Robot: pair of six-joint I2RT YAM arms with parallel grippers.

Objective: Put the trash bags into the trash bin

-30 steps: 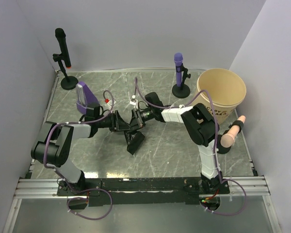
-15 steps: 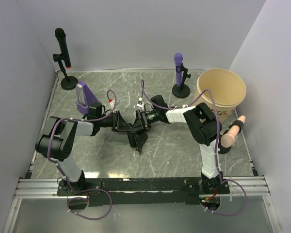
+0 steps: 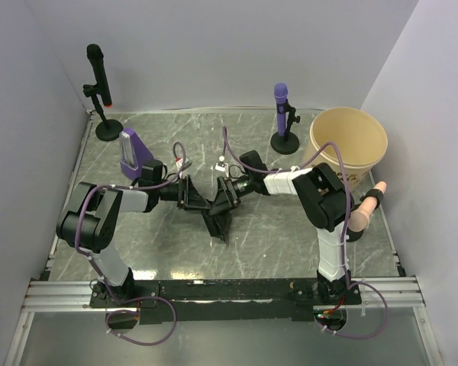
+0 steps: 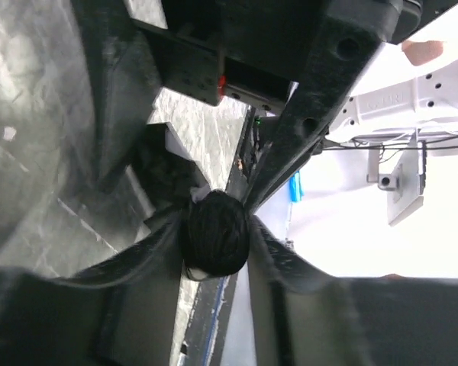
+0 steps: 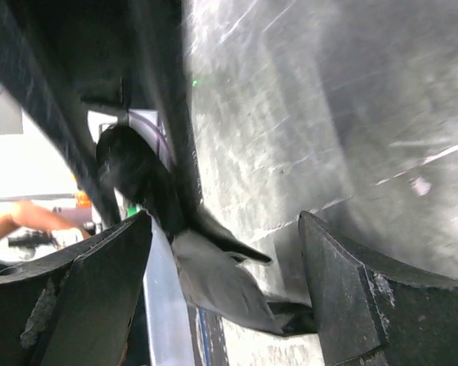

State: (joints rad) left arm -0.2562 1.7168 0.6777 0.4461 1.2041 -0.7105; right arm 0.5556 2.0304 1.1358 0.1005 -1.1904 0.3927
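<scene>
Bin (image 3: 349, 145) sits far right on the table (image 3: 275, 236), its pale inside bare as far as the top view shows, so nothing is delivered yet. Both arms meet mid-table: left gripper (image 3: 201, 204) is loosely closed on the rolled end of the bag (image 4: 216, 242), which hangs low over the table centre, well apart from the bin. Right gripper (image 5: 225, 221) is spread wide around the loose flap, pinching nothing; my read of what's left: secure the bag, carry it right, drop it in.
</scene>
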